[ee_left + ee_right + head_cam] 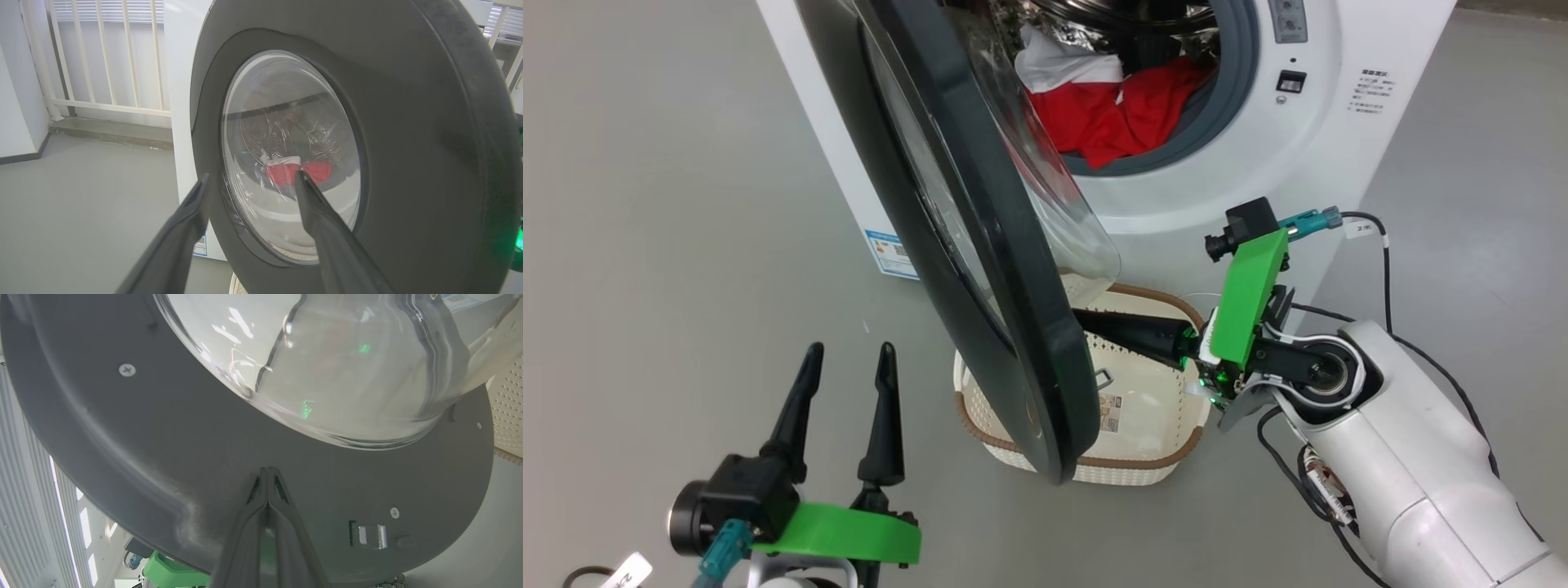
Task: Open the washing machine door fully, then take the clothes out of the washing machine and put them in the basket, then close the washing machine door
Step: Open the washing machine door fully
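Red clothes lie inside the washing machine, the basket on the floor under the half-open washing machine door. Our right tool, fingers together, rests against its inner face; we should push steadily outward. Our left tool stands apart.

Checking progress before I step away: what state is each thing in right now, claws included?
washing machine door, part open, not fully swung back.
washing machine, mouth uncovered, loaded.
clothes, heaped inside the machine's mouth.
basket, upright below the door, no clothes showing in it.
left claw, open, empty, outside the door.
right claw, shut, tips at the door's inner face.
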